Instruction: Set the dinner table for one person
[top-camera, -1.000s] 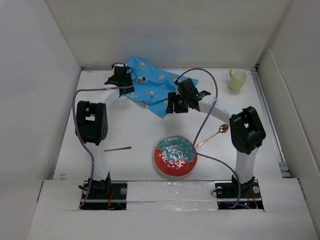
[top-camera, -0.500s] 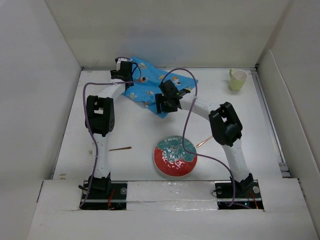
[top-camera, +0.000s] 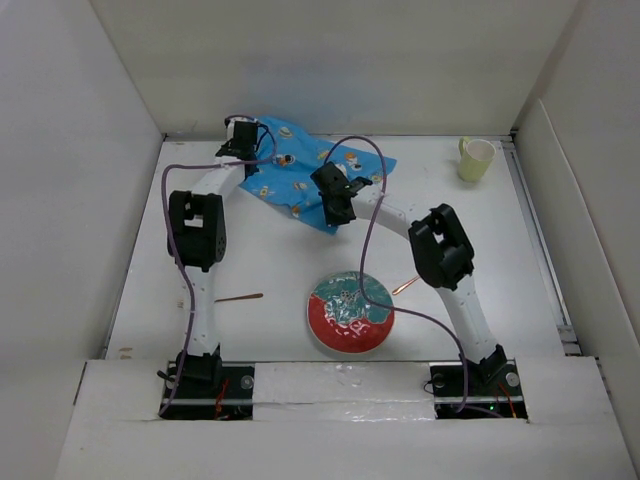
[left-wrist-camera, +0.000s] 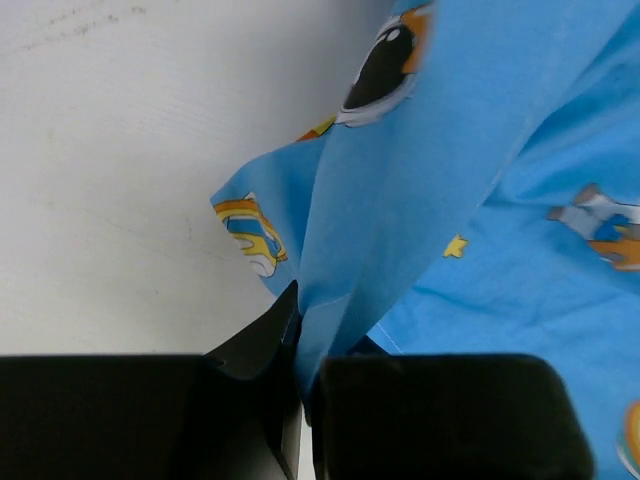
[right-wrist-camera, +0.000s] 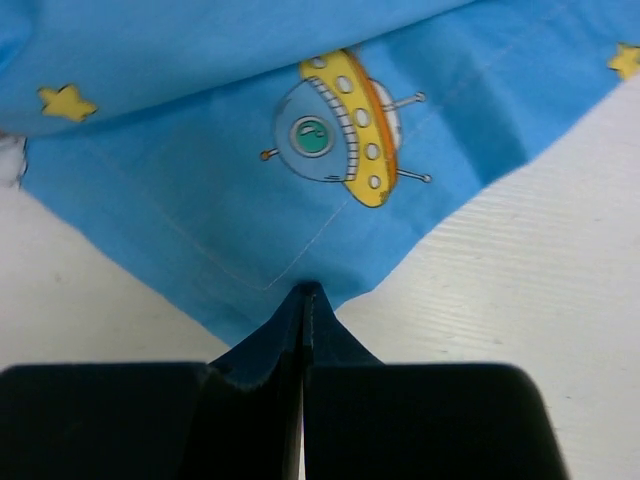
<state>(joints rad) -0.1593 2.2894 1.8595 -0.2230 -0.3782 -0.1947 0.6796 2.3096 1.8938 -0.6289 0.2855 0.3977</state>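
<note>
A crumpled blue placemat (top-camera: 300, 170) printed with astronauts and spaceships lies at the back middle of the white dinner table (top-camera: 260, 250). My left gripper (top-camera: 248, 148) is at its far left edge, shut on a raised fold of the placemat (left-wrist-camera: 480, 200); the left gripper (left-wrist-camera: 300, 330) pinches the cloth between its fingers. My right gripper (top-camera: 332, 212) is at the near corner. In the right wrist view the right gripper (right-wrist-camera: 305, 295) is shut on the tip of the placemat (right-wrist-camera: 200, 120).
A red and teal plate (top-camera: 349, 312) sits near the front middle. A copper spoon (top-camera: 405, 287) lies right of it, partly behind the right arm. A thin copper utensil (top-camera: 237, 297) lies front left. A pale green cup (top-camera: 476, 158) stands back right.
Both arms stayed at the placemat, the right one swinging left and down. Both grippers went from open to shut on the cloth.
</note>
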